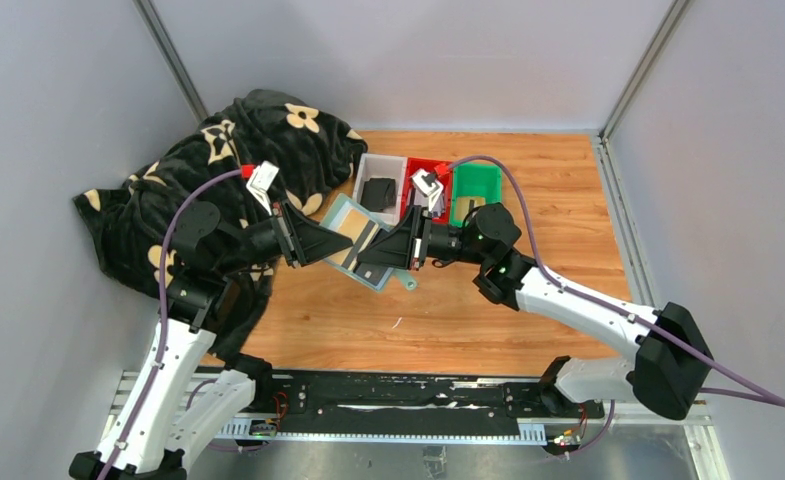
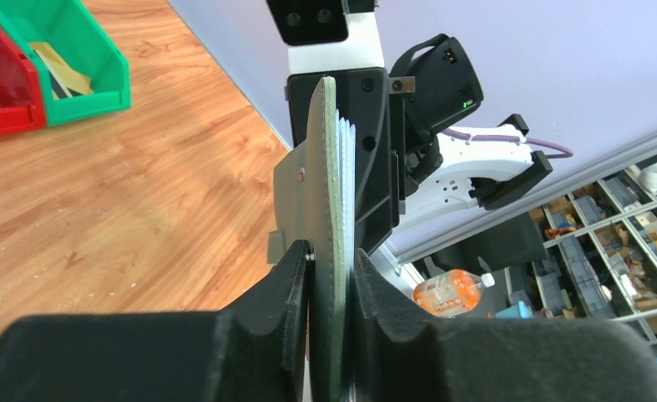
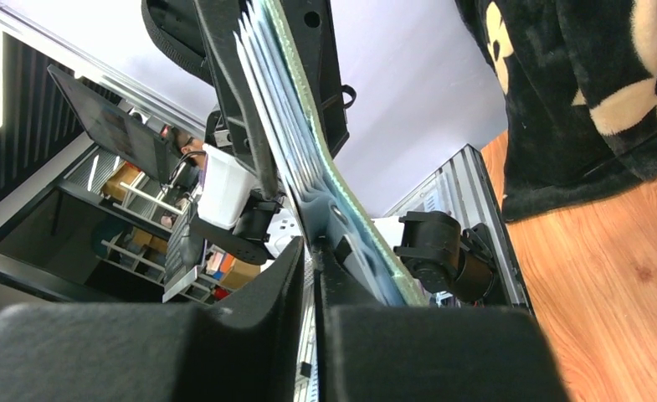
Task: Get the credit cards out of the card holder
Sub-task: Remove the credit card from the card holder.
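Wooden table (image 1: pixel 418 325), enclosed by grey walls (image 1: pixel 418 60). Flowered blanket (image 1: pixel 218 170) heaped at left. Holder (image 1: pixel 345 214) raised mid-table, clamped by left gripper (image 1: pixel 346 243) and right gripper (image 1: pixel 364 262) from opposite ends. White tray (image 1: pixel 369 161), red tray (image 1: pixel 440 170) and green tray (image 1: pixel 483 175) ranged behind; gold card (image 2: pixel 67 75) laid in the green.

A robotics lab or workshop: shelves of sorted parts bins (image 2: pixel 630 243) stand beyond the panel-walled table (image 1: pixel 448 322).

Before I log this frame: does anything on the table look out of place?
Yes. A crumpled black flowered blanket lies heaped at the left rear, under the left arm; it seems unrelated to the card holder.
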